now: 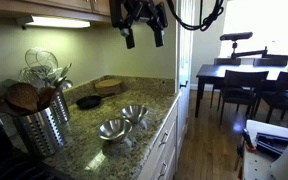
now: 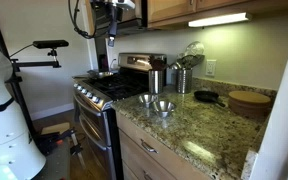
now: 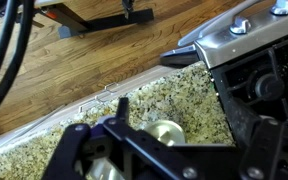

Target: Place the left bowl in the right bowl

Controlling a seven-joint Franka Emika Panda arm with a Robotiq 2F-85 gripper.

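Observation:
Two small shiny steel bowls stand side by side near the granite counter's front edge. The left bowl [image 1: 112,128] [image 2: 147,99] sits close to the right bowl [image 1: 134,114] [image 2: 164,107]; I cannot tell whether they touch. My gripper [image 1: 142,36] [image 2: 111,30] hangs high above the counter, open and empty, well clear of both. In the wrist view the gripper [image 3: 169,145] frames one bowl [image 3: 166,133] far below, partly hidden by its dark fingers; I cannot tell which bowl it is.
A steel utensil canister [image 1: 39,125] [image 2: 181,78] stands by the stove [image 2: 109,90]. A dark flat pan [image 1: 88,101] [image 2: 208,96] and a tan wooden dish [image 1: 109,86] [image 2: 249,103] sit further back. Cabinets hang overhead. A dining table [image 1: 244,72] stands beyond the counter.

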